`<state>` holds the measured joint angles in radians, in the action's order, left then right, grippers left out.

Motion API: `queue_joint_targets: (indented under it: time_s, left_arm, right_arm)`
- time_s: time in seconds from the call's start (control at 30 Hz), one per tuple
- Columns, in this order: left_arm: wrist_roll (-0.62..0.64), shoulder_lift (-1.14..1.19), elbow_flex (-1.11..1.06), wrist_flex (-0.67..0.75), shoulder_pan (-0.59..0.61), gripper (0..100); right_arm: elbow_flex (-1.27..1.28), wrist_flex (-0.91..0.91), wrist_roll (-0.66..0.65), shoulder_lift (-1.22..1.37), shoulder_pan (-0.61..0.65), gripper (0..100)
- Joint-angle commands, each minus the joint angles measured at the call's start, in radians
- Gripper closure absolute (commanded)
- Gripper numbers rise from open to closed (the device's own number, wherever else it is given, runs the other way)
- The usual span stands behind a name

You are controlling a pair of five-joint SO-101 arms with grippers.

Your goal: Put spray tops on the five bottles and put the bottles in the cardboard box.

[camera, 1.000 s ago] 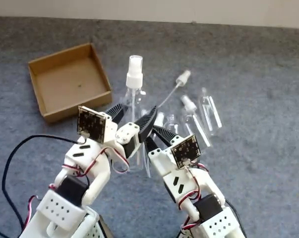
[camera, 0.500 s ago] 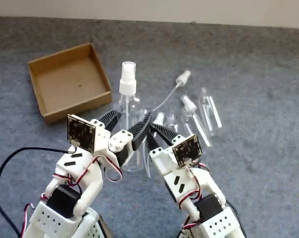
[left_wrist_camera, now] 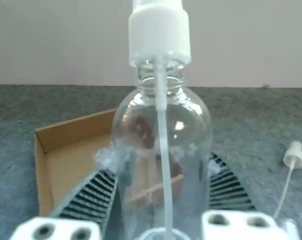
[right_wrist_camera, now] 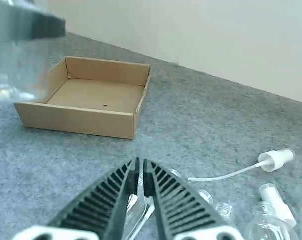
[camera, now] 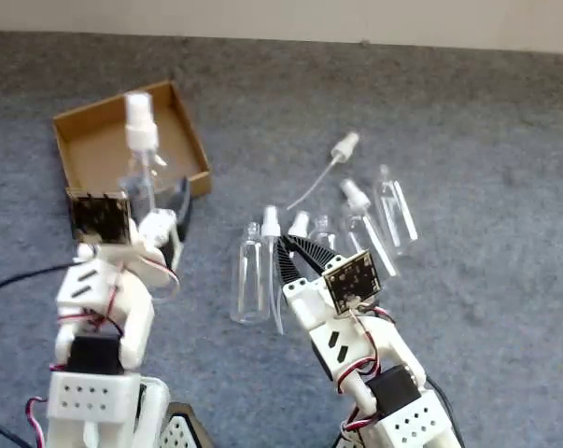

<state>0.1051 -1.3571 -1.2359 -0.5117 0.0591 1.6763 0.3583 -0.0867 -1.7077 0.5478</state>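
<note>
My left gripper (camera: 158,213) is shut on a clear bottle (camera: 141,182) that carries a white spray top (camera: 139,110). It holds the bottle upright by the near side of the cardboard box (camera: 193,142). In the left wrist view the bottle (left_wrist_camera: 161,135) stands between the jaws, with the box (left_wrist_camera: 55,150) behind it. My right gripper (camera: 290,254) sits shut among the loose bottles, beside an uncapped bottle (camera: 251,275) lying flat. In the right wrist view its fingers (right_wrist_camera: 139,172) nearly touch, with nothing gripped.
Several clear bottles (camera: 395,207) and loose spray tops (camera: 344,145) lie in a cluster right of centre. No capped bottle lies among them. The box (right_wrist_camera: 80,120) has nothing in it. Grey carpet covers the table.
My left arm has swung left with the capped bottle, from the middle cluster to the box's near side. The right arm has stayed put.
</note>
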Motion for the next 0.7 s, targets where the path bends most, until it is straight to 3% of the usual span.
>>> queue_joint_targets:
  time_s: [0.0,0.17,0.37,0.67]
  left_arm:
    - [-0.011,0.236,0.243,0.006,0.054,93]
    - [-0.011,0.495,0.401,0.054,0.111,94]
    - [-0.011,0.765,0.417,0.393,0.179,93]
    - [-0.011,1.107,0.470,0.746,0.183,93]
  right_arm:
    - [0.104,0.002,-0.005,-0.008,-0.015,98.1]
    - [0.104,0.002,-0.005,-0.005,-0.015,98.1]
    - [0.104,0.002,-0.005,-0.005,-0.015,98.1]
    - [0.104,0.002,-0.005,-0.004,-0.015,98.1]
